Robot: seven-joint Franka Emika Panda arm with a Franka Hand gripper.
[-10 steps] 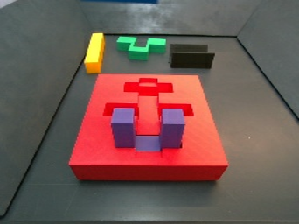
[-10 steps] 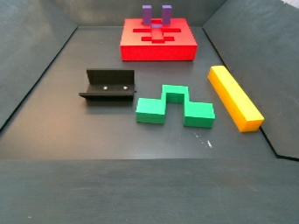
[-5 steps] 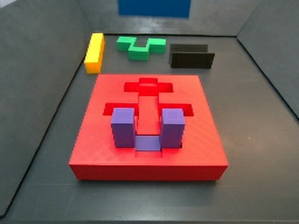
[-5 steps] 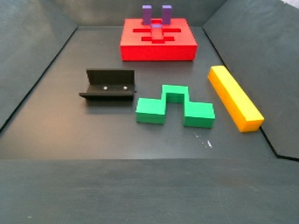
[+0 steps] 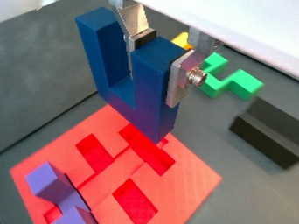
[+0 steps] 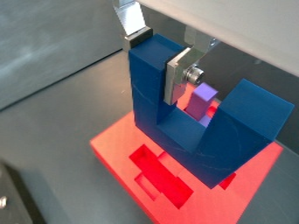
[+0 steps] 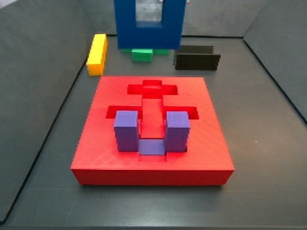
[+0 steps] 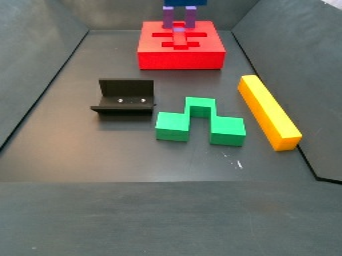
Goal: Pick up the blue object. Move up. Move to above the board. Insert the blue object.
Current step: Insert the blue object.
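My gripper (image 5: 158, 52) is shut on one prong of the dark blue U-shaped object (image 5: 131, 79), prongs up, base bar down; both show in the other wrist view too, gripper (image 6: 158, 52) and object (image 6: 193, 109). The blue object hangs in the air over the end of the red board (image 5: 176, 179) that is nearest the green block. In a side view the blue object (image 7: 147, 31) is high behind the board (image 7: 150, 153). A purple U-shaped block (image 7: 150, 133) sits in a slot of the board. In a side view only the blue object's lower edge (image 8: 181, 3) shows.
A yellow bar (image 7: 97, 52), a green block (image 8: 198, 122) and the dark fixture (image 7: 196, 58) lie on the grey floor beyond the board. The blue object hides most of the green block in a side view. Grey walls enclose the floor.
The blue object, held in my gripper, has come down into a side view from above. One second ago only its lower edge was in view; now it covers most of the green block.
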